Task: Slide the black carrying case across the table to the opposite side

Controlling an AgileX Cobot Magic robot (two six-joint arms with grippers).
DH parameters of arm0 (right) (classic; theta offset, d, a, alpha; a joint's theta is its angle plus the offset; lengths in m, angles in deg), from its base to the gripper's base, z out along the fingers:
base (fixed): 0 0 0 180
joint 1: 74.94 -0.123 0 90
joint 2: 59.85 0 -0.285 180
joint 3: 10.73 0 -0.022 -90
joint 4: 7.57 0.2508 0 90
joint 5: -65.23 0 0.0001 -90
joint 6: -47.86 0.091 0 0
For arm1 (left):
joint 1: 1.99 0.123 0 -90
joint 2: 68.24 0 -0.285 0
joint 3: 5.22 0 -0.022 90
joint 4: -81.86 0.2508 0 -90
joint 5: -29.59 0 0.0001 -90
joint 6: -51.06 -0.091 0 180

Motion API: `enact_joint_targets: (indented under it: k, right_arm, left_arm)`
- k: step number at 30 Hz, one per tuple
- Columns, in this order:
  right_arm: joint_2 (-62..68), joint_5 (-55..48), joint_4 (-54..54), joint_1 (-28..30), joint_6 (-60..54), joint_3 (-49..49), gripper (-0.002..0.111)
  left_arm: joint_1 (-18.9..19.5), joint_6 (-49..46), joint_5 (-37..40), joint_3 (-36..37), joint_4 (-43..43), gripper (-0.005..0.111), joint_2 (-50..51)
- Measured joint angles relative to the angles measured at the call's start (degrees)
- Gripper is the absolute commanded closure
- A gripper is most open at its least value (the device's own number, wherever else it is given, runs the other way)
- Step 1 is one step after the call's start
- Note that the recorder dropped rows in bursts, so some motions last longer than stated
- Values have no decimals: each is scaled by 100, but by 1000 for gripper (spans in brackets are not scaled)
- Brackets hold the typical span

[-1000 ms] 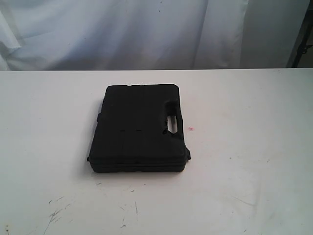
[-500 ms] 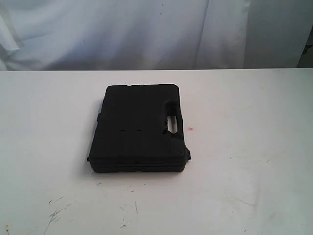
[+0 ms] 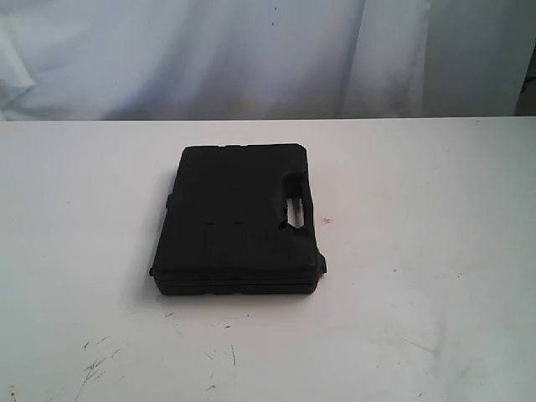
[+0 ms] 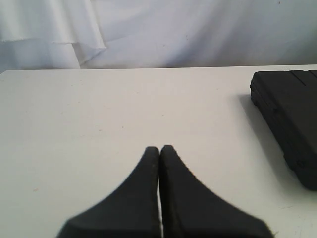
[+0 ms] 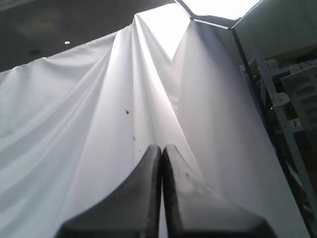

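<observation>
Nothing has moved: the black carrying case [image 3: 237, 219] sits mid-tabletop [image 3: 435, 251]. Beside the case, left fingers [image 4: 148, 168] pressed together, likely to push; right fingers [image 5: 148, 168], also together, face the curtain [image 5: 74, 124].

black carrying case [image 3: 237, 219] | shut, flat | mid table [image 3: 435, 251], handle cutout right

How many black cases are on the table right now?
1. The black carrying case lies flat near the middle of the table, its edge also showing in the left wrist view. No other seems hidden.
</observation>
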Motion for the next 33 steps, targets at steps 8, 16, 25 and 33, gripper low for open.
enact_joint_targets:
  k: [8, 16, 25, 33]
  right_arm:
    - [564, -971, -27, 0, 0, 958, 108]
    - [2248, -2151, -52, -137, -89, 2347, 108]
    - [3991, -3111, -81, -917, -534, 3510, 108]
    - [5046, -3433, -81, -1419, -664, 3660, 108]
  left_arm:
    - [0, 0, 0, 0, 0, 107, 0]
    - [0, -31, 0, 0, 0, 107, 0]
    - [0, -31, 0, 0, 0, 107, 0]
    - [0, -31, 0, 0, 0, 107, 0]
